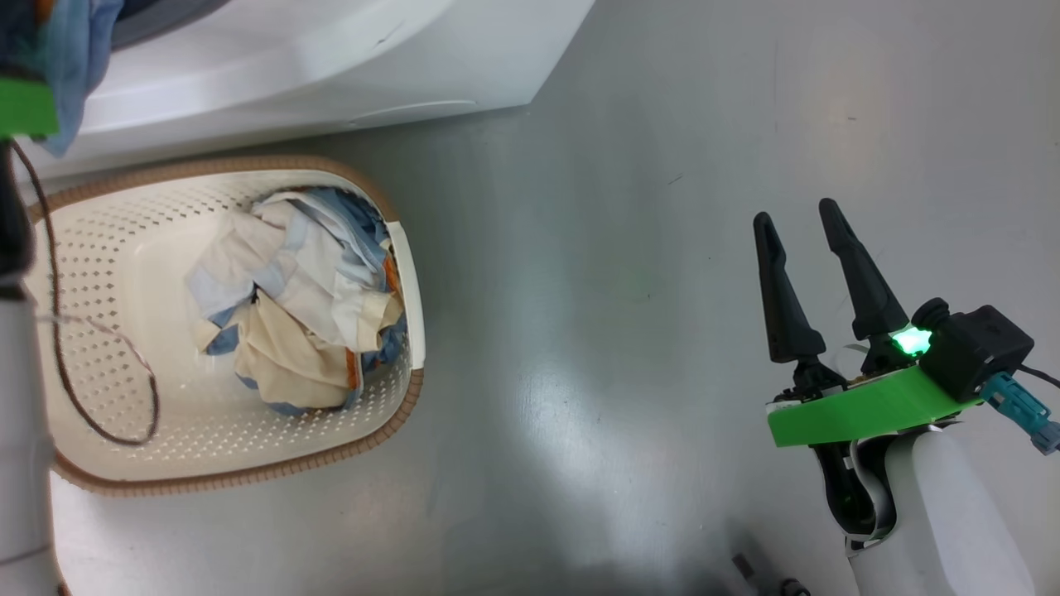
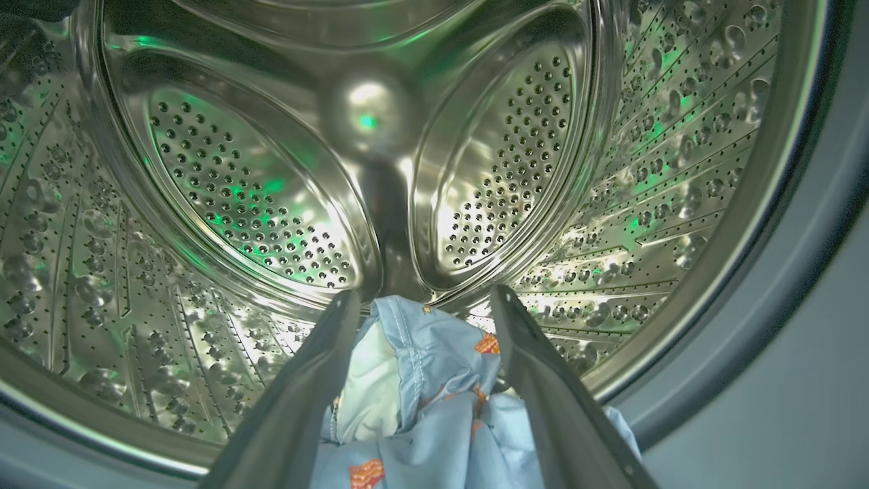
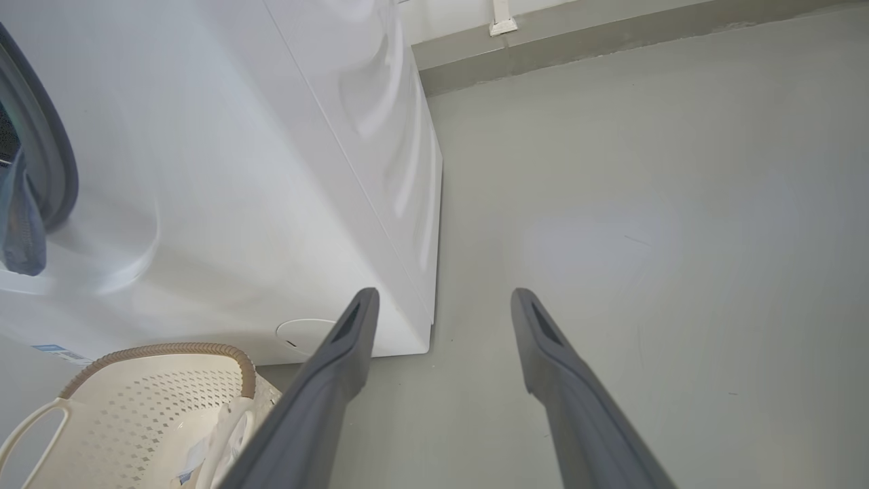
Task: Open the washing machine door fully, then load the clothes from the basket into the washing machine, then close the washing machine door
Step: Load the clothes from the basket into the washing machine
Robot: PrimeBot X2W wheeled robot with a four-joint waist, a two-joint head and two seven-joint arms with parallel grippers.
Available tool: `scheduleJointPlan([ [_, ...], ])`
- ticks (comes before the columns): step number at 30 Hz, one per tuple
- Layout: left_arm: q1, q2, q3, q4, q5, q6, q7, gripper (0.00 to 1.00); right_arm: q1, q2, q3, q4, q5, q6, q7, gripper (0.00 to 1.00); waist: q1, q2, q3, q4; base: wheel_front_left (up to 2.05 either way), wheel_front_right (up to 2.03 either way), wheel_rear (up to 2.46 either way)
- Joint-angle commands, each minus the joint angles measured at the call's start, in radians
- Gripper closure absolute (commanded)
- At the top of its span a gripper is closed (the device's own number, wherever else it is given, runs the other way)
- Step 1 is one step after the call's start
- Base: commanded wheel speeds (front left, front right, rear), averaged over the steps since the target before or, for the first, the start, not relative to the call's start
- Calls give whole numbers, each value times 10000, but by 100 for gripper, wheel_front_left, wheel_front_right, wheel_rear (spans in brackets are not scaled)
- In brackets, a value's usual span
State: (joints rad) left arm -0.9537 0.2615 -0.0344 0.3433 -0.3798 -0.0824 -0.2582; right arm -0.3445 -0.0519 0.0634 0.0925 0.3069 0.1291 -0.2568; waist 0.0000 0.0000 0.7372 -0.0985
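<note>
while the left gripper [image 2: 424,293] sits at the mouth of the washing machine [image 1: 331,58], i see its two fingers spread wide, not clamped on anything. a light-blue garment [image 2: 421,387] with orange-brown prints and a pale lining lies bunched loosely between them, low at the front lip of the perforated steel drum [image 2: 237,183]. some of that cloth spills toward the grey gasket [image 2: 781,319] at the lower right of the left wrist view. in the head view, blue fabric hangs down over the machine's white front at the top left.

more clothes [image 1: 298,306], a crumpled heap of cream and blue pieces, lie in the basket [image 1: 108,290], pushed toward its right-hand end. the basket stands on the grey floor [image 1: 621,248], just in front of the machine. a thin dark cable [image 1: 108,414] loops over the basket's left part.

my right gripper [image 1: 795,211] hangs over bare floor, well apart from the basket. its fingers are parted and empty, pointing toward the machine's front corner.
</note>
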Motion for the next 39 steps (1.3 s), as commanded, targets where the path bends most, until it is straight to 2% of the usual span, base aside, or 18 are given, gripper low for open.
scheduleJointPlan([
  [1,291,450,269,-348,58,23,-36,0,454,17,245,-175,-101,16,-49,0,0,0,-29,10,0,0,0],
  [12,2255,76,1007,-1870,668,-63,-36,0,477,17,317,-116,-212,16,-49,0,0,0,-263,60,0,0,0],
  [20,3731,-664,1534,-2845,1026,-198,-36,0,483,17,418,-122,-263,16,-49,0,0,0,-416,134,0,0,0],
  [39,6014,-1693,2297,-3669,1637,-402,-36,0,475,17,511,-9,-284,16,-49,0,0,0,-637,84,0,0,0],
])
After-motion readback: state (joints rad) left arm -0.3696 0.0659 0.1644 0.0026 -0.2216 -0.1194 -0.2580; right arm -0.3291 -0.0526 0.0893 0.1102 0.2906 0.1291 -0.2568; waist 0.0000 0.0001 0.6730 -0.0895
